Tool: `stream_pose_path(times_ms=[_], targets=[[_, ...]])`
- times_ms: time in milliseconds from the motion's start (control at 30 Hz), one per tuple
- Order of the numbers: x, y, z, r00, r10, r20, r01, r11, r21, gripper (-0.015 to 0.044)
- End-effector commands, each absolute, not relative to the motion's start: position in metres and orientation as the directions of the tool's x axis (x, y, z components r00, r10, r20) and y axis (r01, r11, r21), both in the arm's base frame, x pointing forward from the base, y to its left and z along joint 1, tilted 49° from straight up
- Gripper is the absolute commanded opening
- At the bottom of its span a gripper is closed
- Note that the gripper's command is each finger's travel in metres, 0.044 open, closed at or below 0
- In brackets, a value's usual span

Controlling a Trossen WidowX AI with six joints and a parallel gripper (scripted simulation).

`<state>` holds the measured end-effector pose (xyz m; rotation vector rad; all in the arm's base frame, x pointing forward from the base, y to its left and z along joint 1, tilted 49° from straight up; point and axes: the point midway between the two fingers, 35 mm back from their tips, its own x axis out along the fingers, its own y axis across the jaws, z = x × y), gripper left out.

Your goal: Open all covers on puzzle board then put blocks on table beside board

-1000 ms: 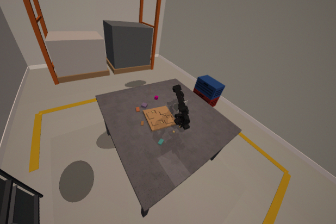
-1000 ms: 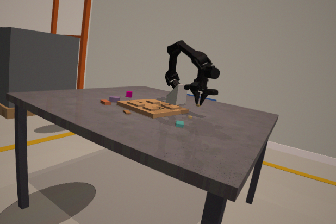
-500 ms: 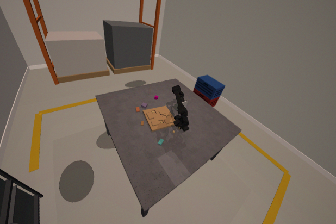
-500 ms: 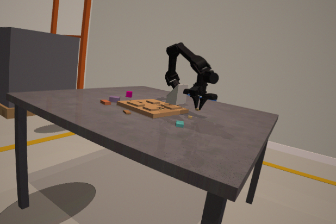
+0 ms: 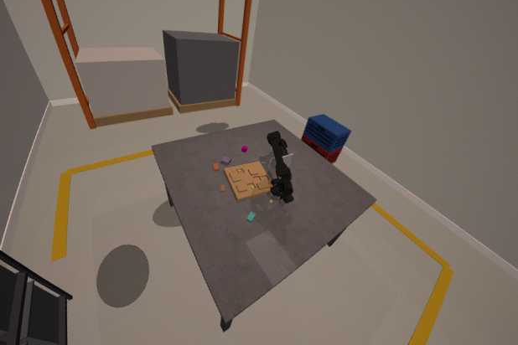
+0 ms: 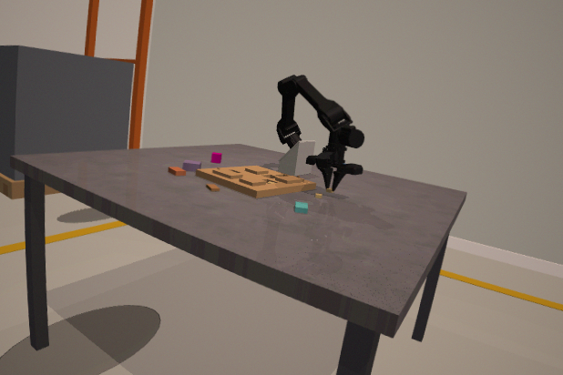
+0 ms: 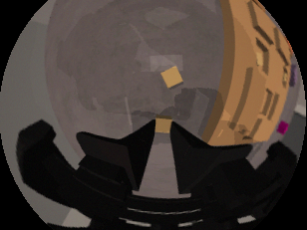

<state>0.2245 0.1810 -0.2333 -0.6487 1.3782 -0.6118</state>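
Observation:
My gripper [image 6: 330, 187] [image 7: 162, 123] is shut on a small tan block [image 7: 163, 125]. It points down beside the board, with the held block at or just above the table; contact is not clear. A second tan block [image 5: 271, 201] [image 6: 319, 195] [image 7: 171, 77] lies on the table near the fingers, off the board. The wooden puzzle board [image 5: 253, 196] [image 6: 257, 193] lies flat and carries several raised wooden covers. Small pale yellow patches show beside some covers; whether these are blocks or well floors is unclear. The fingertips are hidden in the top view.
A teal block [image 5: 251, 216] [image 6: 301, 207] lies in front of the board. A magenta cube [image 5: 244, 149] [image 6: 216, 157], a purple block [image 5: 225, 161] [image 6: 191, 166], an orange block [image 5: 215, 167] [image 6: 177, 171] and a brown piece [image 5: 222, 187] [image 6: 212, 187] lie around it. A pale wedge [image 6: 305, 157] stands behind the board.

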Motion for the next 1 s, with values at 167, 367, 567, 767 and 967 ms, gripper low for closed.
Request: stream_pose_path(times_ms=[167, 367, 567, 767, 967], targets=[[0.223, 0.167, -0.242, 0.094, -0.733, -0.674, 0.011, 0.678, -0.735, 0.0080], [0.224, 0.171, -0.240, 0.094, -0.730, -0.677, 0.017, 0.681, -0.732, 0.0159], [0.224, 0.171, -0.240, 0.094, -0.730, -0.677, 0.017, 0.681, -0.732, 0.0316], [0.224, 0.174, -0.237, 0.094, -0.730, -0.677, 0.016, 0.681, -0.732, 0.0440], [0.223, 0.189, -0.225, 0.094, -0.729, -0.678, 0.014, 0.682, -0.732, 0.0440]])
